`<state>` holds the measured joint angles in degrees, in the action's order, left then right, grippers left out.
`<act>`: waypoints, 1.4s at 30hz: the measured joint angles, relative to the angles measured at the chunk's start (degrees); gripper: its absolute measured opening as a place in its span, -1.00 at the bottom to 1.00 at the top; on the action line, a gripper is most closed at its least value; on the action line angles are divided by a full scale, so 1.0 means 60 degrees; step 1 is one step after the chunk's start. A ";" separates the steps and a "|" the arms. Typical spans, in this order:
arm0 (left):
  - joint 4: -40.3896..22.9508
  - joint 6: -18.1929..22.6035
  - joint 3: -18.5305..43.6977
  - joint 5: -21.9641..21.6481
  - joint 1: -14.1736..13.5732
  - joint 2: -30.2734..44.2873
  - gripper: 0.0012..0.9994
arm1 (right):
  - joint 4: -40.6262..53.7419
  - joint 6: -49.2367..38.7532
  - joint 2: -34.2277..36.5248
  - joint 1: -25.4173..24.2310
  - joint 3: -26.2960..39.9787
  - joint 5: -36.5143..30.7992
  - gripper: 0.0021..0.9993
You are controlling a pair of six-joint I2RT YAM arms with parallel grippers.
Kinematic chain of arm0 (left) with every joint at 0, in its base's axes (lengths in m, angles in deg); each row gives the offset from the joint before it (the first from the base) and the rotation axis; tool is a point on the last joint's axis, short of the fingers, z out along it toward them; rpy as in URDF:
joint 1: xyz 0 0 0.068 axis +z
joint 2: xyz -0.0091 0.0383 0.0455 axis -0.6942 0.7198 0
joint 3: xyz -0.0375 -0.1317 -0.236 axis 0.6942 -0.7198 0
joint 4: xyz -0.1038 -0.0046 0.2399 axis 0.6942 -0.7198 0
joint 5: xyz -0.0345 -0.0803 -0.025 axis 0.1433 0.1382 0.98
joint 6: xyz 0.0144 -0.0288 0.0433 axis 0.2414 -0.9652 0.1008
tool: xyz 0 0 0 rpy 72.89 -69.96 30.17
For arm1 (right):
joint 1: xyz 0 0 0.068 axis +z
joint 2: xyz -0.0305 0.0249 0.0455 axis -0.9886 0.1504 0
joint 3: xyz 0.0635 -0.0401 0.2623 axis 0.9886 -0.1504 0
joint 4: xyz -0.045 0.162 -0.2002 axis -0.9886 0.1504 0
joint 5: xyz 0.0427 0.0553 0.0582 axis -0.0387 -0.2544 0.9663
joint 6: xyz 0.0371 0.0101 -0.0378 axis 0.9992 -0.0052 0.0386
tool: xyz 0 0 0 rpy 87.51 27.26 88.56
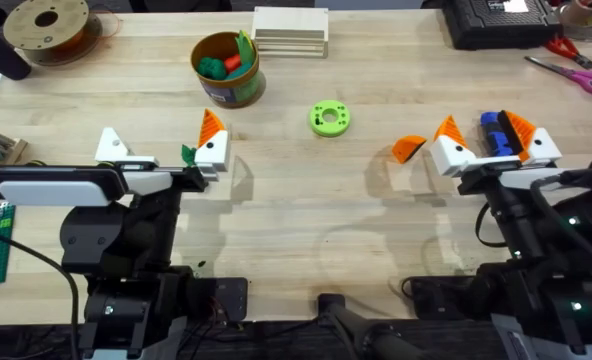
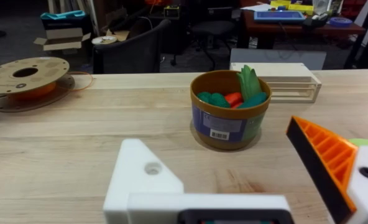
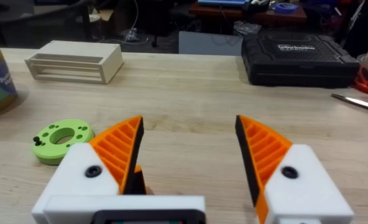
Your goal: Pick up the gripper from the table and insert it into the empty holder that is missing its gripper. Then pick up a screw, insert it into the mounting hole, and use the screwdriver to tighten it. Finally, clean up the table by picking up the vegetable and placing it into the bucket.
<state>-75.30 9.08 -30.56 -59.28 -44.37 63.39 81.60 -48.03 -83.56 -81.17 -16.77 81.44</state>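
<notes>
Wooden table (image 1: 296,210), one bucket (image 1: 227,70), one loose gripper (image 1: 409,149)

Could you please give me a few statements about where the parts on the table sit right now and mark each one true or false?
1. The loose orange gripper fin lies on the table just beside the right tool. True.
2. The left tool carries an orange fin on both white blocks. False: one block, the empty holder, has no fin.
3. The bucket already holds green and red toy vegetables. True.
4. The green ring-shaped disc sits inside the bucket. False: it lies on the bare table, between the two tools.
5. The right tool's two orange fins are pressed together. False: they stand apart, open.
6. A small dark green leafy piece lies by the left tool. True.
</notes>
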 joint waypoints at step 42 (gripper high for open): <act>-0.9158 -0.0805 0.8109 0.1267 0.0000 0.7295 0.97 | 0.6233 0.1472 0.3679 -0.0018 0.5992 -0.0004 0.72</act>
<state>-130.25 4.25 18.10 -51.68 -44.37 107.16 119.00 -39.20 -61.48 -81.27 19.19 81.42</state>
